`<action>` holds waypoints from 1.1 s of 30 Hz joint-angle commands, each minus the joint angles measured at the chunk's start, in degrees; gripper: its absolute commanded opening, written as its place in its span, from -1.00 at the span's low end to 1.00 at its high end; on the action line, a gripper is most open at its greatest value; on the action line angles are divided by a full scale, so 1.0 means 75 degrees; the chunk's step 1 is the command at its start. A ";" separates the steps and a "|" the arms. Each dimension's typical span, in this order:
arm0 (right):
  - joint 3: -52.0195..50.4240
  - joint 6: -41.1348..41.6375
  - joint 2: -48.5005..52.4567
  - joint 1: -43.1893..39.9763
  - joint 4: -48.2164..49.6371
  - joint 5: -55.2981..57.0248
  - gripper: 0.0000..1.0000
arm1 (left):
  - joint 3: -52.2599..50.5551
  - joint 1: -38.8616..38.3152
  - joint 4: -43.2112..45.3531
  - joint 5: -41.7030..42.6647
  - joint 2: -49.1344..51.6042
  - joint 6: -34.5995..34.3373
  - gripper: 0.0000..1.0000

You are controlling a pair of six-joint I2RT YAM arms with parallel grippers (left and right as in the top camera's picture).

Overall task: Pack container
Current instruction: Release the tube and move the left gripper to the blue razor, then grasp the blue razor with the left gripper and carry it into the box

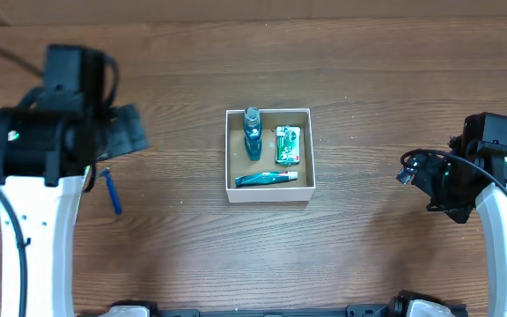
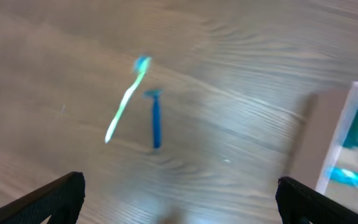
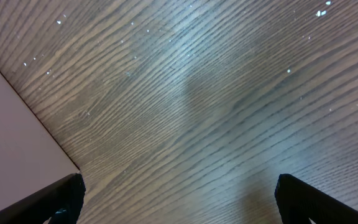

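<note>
L arm: stands at the table's (image 1: 368, 70) left edge, wrist over the wood.
L gripper (image 2: 179, 186): released; in the wrist view the two dark fingers sit wide apart at the bottom corners w/ only bare wood between. It hangs above the table, nothing held.
Toothbrush (image 2: 126, 99): white-green handle, blue head, flat on the wood, slanted. Seen in the L wrist view, blurred, and as a sliver in the overhead view.
Razor (image 1: 111, 191): blue, flat on the table just beside the toothbrush, not touching it; well left of the box.
Container (image 1: 268, 193): square white-walled box w/ brown floor, mid-table, between the two arms, upright and open-topped. Its wall shows at the right edge of the L wrist view (image 2: 328, 143) and the left edge of the R wrist view (image 3: 17, 155).
Inside box: teal bottle (image 1: 253, 134) at back left, green packet (image 1: 288, 145) at back right, teal tube (image 1: 267, 179) lying along the front wall.
R gripper (image 3: 179, 199): released; fingers spread wide, bare wood between, empty. It sits well right of the box, apart from it.
</note>
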 commanded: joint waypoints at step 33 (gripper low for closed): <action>0.0017 -0.0029 -0.0140 0.0003 0.0055 -0.0052 1.00 | -0.5088 0.2993 0.5353 0.2282 0.3500 0.1597 1.00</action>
